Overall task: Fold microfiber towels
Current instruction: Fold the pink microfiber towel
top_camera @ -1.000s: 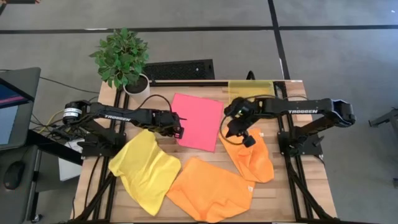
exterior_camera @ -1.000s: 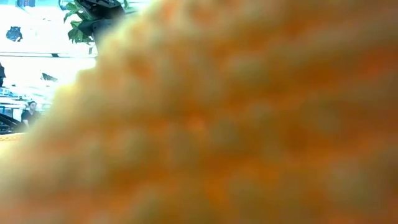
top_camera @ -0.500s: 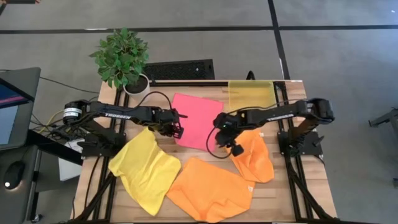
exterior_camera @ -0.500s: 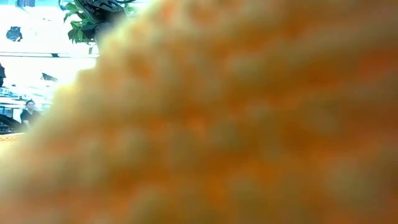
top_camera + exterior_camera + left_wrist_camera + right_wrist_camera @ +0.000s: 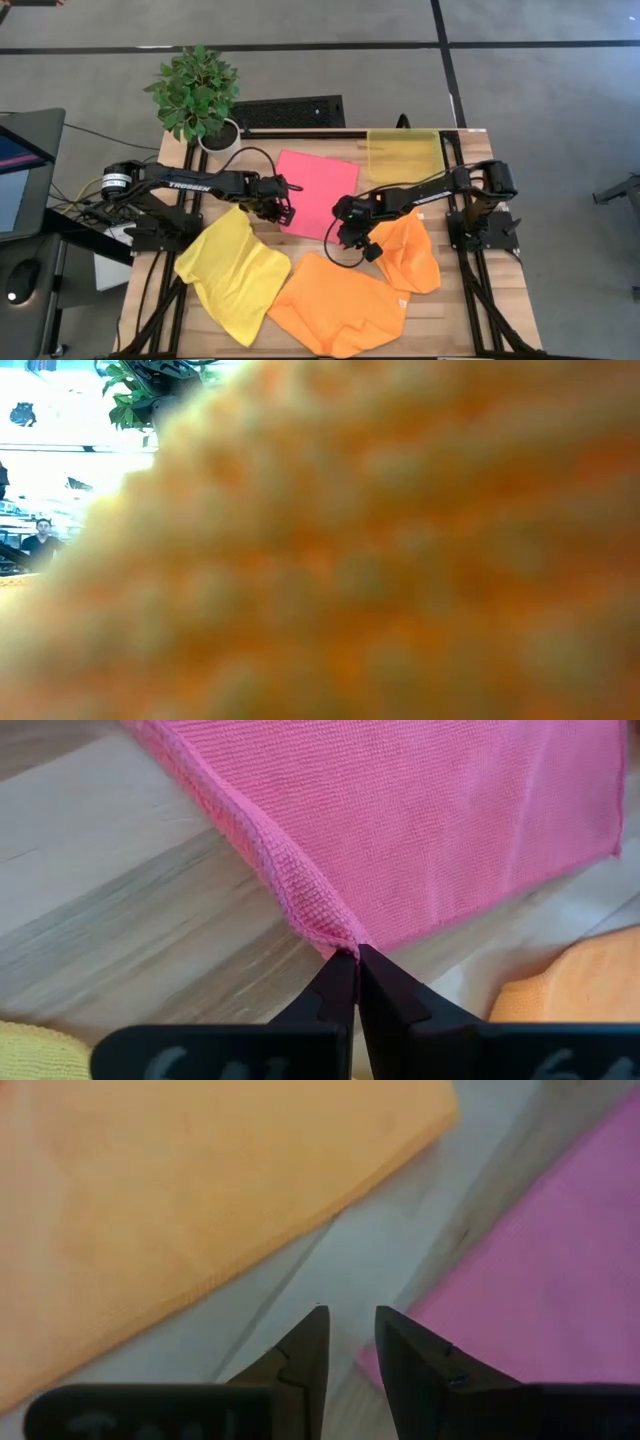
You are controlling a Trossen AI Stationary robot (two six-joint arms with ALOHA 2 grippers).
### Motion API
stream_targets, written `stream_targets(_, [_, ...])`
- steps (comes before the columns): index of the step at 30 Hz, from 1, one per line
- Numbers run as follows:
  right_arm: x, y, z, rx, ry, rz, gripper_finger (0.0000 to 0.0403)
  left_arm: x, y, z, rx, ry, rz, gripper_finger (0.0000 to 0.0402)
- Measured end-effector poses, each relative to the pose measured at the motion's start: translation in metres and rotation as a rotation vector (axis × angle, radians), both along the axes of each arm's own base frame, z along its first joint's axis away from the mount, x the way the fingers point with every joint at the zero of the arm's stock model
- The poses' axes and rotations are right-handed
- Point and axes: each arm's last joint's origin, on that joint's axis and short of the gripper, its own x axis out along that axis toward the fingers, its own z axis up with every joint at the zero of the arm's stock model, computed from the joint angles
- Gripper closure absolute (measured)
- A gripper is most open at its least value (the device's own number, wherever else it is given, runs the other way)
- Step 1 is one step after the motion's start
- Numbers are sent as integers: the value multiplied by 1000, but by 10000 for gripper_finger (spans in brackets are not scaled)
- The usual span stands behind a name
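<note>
High view first: four soft square microfiber cloths lie on the slatted wooden worktop (image 5: 150, 300). The flat pink microfiber towel (image 5: 318, 192) sits at the middle toward the far edge, the rumpled bright yellow microfiber towel (image 5: 232, 275) lies toward the near left corner, one crumpled orange microfiber towel (image 5: 338, 305) is at the near edge and a second orange microfiber towel (image 5: 410, 250) lies toward the right edge. That makes one pink, one yellow, two orange. One translucent yellow plastic bin (image 5: 403, 152) stands at the far right corner, one potted green plant (image 5: 196, 95) at the far left corner. The left gripper (image 5: 285, 209) is at the pink towel's near left corner, the right gripper (image 5: 345, 233) at its near right corner, probably so the two can lift that edge together for a fold.

Low view: orange cloth fills nearly the whole picture, so it tells nothing of the arms.

Left wrist view: the jaws are together, clamped on a raised pinch of the pink towel's hem.

Right wrist view: the jaws stand a little apart and hold nothing, hovering over bare worktop just beside the pink towel's edge, with orange cloth on the other side.
</note>
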Motion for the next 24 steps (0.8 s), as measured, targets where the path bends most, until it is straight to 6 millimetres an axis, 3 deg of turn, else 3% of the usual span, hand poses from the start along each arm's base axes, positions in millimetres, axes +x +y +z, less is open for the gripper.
stream_targets(16, [-3,-11,-9,-3,68,-34,294,1,-1,1,-20,-17,-14,401])
stream_targets(24, [1,-10,-7,-18,17,-26,294,2,-1,1,-29,-22,-18,401])
